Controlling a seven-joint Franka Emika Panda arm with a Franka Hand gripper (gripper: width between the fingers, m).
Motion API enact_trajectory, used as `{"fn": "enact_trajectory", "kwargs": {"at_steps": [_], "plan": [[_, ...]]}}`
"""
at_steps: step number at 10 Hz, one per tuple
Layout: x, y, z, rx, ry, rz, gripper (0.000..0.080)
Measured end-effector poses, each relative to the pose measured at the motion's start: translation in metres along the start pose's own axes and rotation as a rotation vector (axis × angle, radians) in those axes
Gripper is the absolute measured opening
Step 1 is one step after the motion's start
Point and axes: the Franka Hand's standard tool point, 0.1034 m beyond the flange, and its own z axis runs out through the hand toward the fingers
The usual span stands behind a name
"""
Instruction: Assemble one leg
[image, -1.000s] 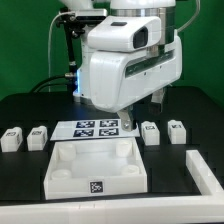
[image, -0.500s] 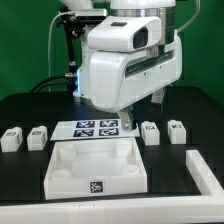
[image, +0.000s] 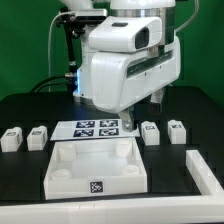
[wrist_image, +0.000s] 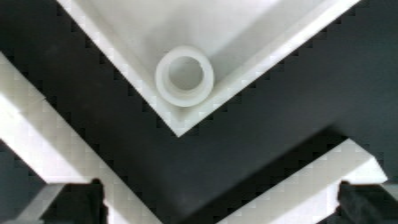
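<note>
Four legs stand on the black table: two at the exterior view's left (image: 12, 138) (image: 38, 136) and two at its right (image: 151, 132) (image: 177, 130), each a small white block with a tag. My gripper (image: 141, 112) hangs above the table near the white tray's front right corner and the white bars. It touches none of them. In the wrist view my gripper (wrist_image: 214, 205) is open and empty, its dark fingertips (wrist_image: 63, 205) wide apart. A corner of the tray with a round socket (wrist_image: 185, 78) lies below it.
A long white bar (image: 205, 172) lies at the exterior view's right near the table's front edge. The tray carries a small tag (image: 97, 186) on its front wall. The arm's large white body fills the upper middle of the exterior view.
</note>
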Motion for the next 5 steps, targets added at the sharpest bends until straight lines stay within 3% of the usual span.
{"fn": "enact_trajectory", "kwargs": {"at_steps": [3, 5], "plan": [[-0.063, -0.052, 0.019, 0.007, -0.007, -0.417, 0.0650], [-0.101, -0.065, 0.042, 0.020, 0.001, -0.683, 0.0650]]}}
